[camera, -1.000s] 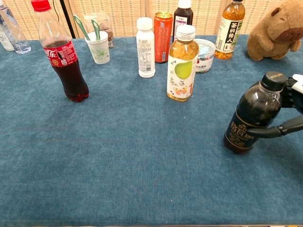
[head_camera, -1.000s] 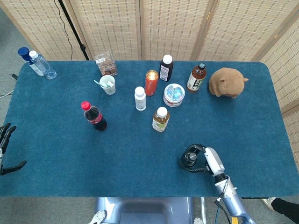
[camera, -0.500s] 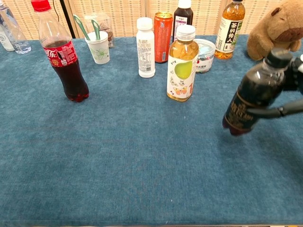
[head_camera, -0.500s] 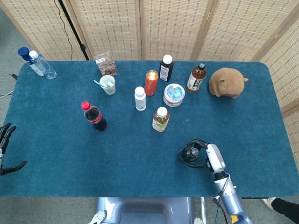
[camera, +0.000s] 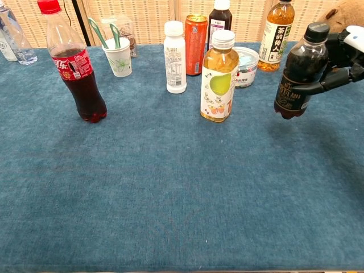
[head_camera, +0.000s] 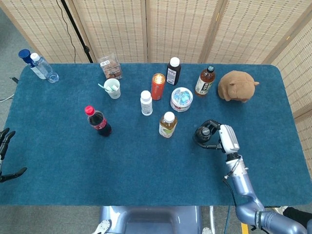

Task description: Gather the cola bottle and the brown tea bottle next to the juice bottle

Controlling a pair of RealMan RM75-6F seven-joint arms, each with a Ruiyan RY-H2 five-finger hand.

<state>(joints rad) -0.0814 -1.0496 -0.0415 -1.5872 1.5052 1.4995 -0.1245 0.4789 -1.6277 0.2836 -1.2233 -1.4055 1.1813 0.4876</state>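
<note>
Nearest the robot, at the table's left edge, the left hand hung with its fingers spread and nothing in them, well apart from every bottle. Over the blue table, on the right side, the right hand gripped the brown tea bottle, fingers wrapped round its dark body below the black cap. In the chest view the bottle stood close to upright; whether its base touched the cloth could not be told. It lay to the right of the juice bottle, near it but not beside it.

The juice bottle stood upright toward the middle of the table, white cap on. Well to its left stood the cola bottle, red-capped and upright, apart from both hands.

Further back came a white bottle and a round lidded tub, then an orange can and a paper cup with green utensils in it. Behind those stood a dark bottle with a white cap, an amber tea bottle, a brown plush animal at the right, and a clear packet. At the far left corner lay a water bottle.
</note>
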